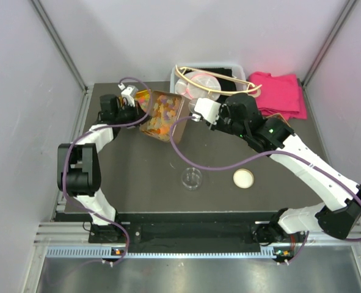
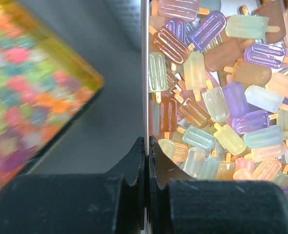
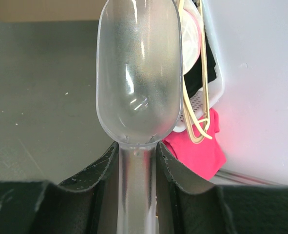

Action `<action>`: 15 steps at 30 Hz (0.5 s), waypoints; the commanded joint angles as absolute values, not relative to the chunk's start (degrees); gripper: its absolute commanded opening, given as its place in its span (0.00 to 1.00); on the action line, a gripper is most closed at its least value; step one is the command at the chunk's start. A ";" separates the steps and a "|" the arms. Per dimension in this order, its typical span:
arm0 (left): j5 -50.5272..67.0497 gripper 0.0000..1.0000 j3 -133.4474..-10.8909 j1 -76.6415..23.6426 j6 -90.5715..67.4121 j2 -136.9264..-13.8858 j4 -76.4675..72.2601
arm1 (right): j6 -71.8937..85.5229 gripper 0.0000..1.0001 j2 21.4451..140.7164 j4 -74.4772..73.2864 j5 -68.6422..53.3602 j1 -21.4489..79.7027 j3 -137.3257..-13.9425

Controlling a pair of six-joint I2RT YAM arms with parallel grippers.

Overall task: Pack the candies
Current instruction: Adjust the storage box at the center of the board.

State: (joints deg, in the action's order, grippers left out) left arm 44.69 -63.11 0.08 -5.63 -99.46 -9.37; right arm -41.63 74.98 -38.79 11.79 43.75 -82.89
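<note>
Left gripper (image 2: 147, 161): I log it clamped tight on the thin tan wall of the tub (image 1: 159, 131), near the far edge of the table (image 1: 137, 183), left of centre. Candies (image 2: 221, 97): popsicle-shaped gummies, heaped inside that tub. Right gripper (image 3: 136, 168): closed on the handle of a clear scoop (image 3: 136, 73), bowl empty, just beside the tub. Small clear cup (image 1: 191, 178) and white lid (image 1: 243, 178): toward the near edge.

Frame edges crop the candies (image 2: 217, 107); the colourful object (image 2: 31, 92) is blurred.
</note>
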 commanded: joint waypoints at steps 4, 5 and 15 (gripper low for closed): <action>22.61 0.00 -68.12 -4.47 -0.44 -96.95 -2.02 | -44.12 0.00 73.21 -36.74 13.35 43.94 -84.99; 20.85 0.00 -67.77 -4.74 -0.44 -96.77 -1.93 | -45.34 0.00 73.56 -36.91 14.06 44.73 -85.08; 12.57 0.00 -67.67 -8.44 0.97 -95.89 -2.11 | -59.14 0.00 81.20 -31.74 28.72 53.69 -81.74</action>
